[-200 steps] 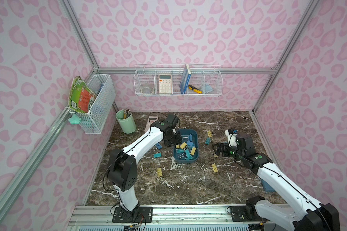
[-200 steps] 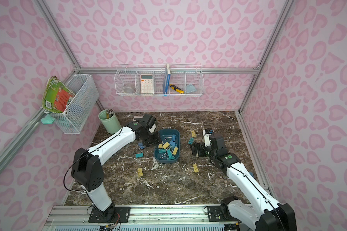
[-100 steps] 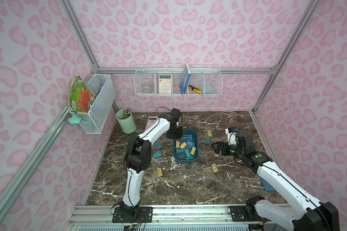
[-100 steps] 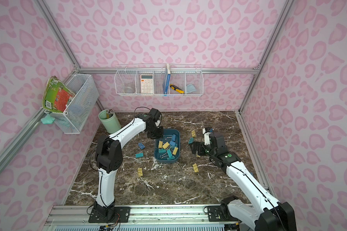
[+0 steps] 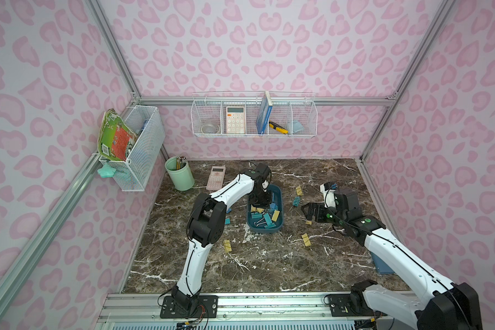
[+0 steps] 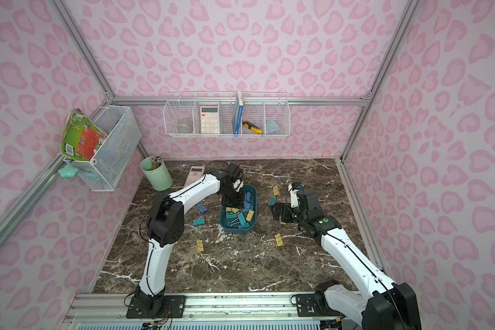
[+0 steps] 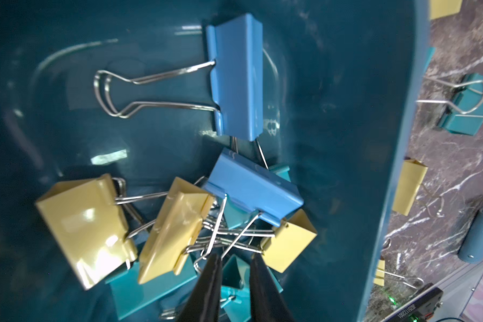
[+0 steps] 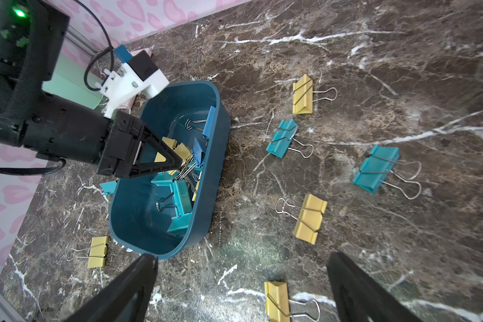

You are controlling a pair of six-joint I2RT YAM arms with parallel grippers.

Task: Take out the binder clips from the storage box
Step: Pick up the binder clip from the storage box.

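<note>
The dark teal storage box (image 5: 265, 230) (image 6: 237, 231) sits mid-table with several yellow, teal and blue binder clips (image 7: 240, 80) piled in it. My left gripper (image 5: 262, 204) (image 7: 236, 258) reaches down into the box, its jaws narrow and closing on the ridge of a teal clip (image 7: 234, 274) in the tangle. To the right of the box, low over the marble, my right gripper (image 5: 307, 214) (image 8: 243, 258) stands wide open and holds nothing. A yellow clip (image 8: 276, 302) lies on the table below its gap. More clips lie on the table either side of the box (image 8: 207, 217).
A green pencil cup (image 5: 179, 173) and a pink calculator (image 5: 216, 177) stand at the back left. White wire baskets (image 5: 253, 118) (image 5: 137, 145) hang on the walls. A flat blue-grey case (image 5: 382, 263) lies at the table's right edge. Loose clips (image 5: 227, 245) (image 5: 305, 239) dot the marble.
My left arm has swung from the box's left rim into the box, and its jaws have narrowed around a teal clip. The right arm has stayed put.
</note>
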